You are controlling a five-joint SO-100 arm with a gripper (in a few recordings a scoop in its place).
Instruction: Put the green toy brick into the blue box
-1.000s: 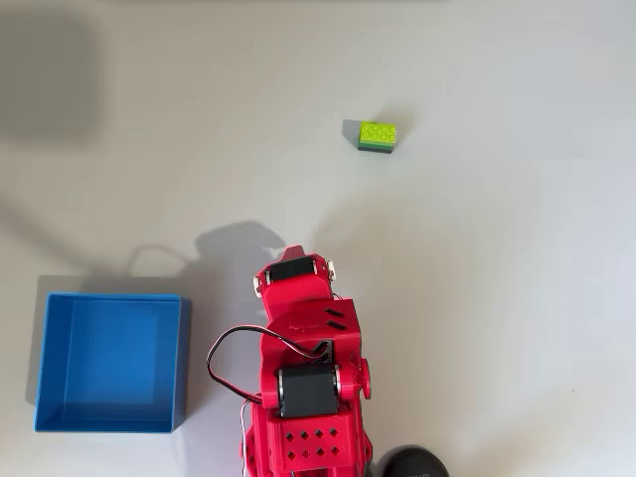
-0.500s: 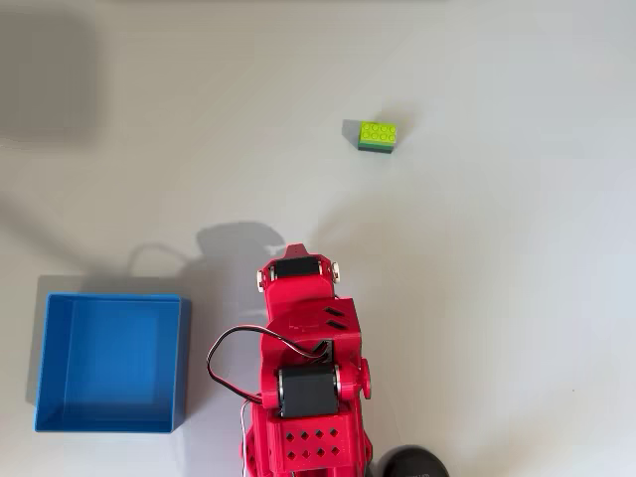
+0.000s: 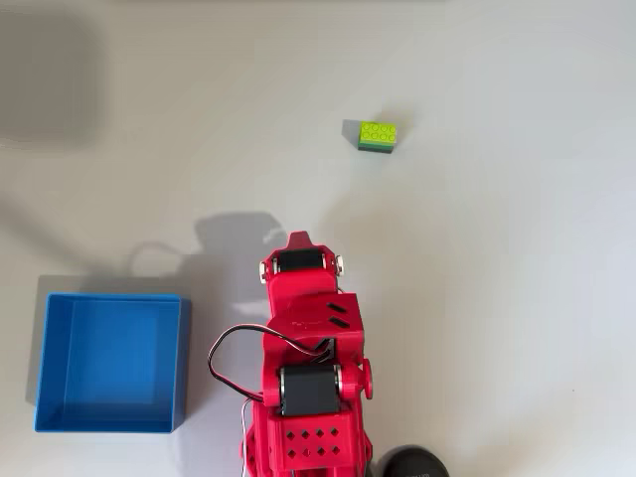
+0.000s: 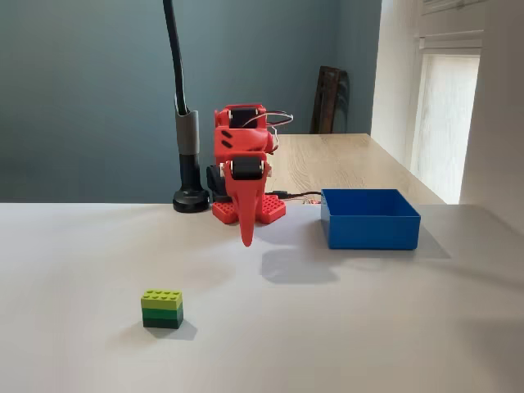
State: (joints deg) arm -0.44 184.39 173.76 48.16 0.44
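Note:
The green toy brick (image 3: 378, 135) stands alone on the white table, lime studs on top and darker green sides, also seen near the front in the fixed view (image 4: 162, 309). The blue box (image 3: 111, 363) is a shallow square tray with nothing in it; it sits at the lower left of the overhead view and right of the arm in the fixed view (image 4: 368, 219). My red gripper (image 4: 246, 239) hangs point-down above the table, its fingers together and holding nothing. In the overhead view the gripper (image 3: 300, 238) is well short of the brick and to the right of the box.
A black post on a round base (image 4: 190, 164) stands beside the arm's base, and the base shows at the overhead view's bottom edge (image 3: 412, 463). The white table (image 3: 497, 298) spreads bare around the brick. A wooden table lies behind.
The arm has reached slightly forward toward the brick, so the gripper's tip now peeks out past the wrist in the overhead view. The brick and the box have not moved.

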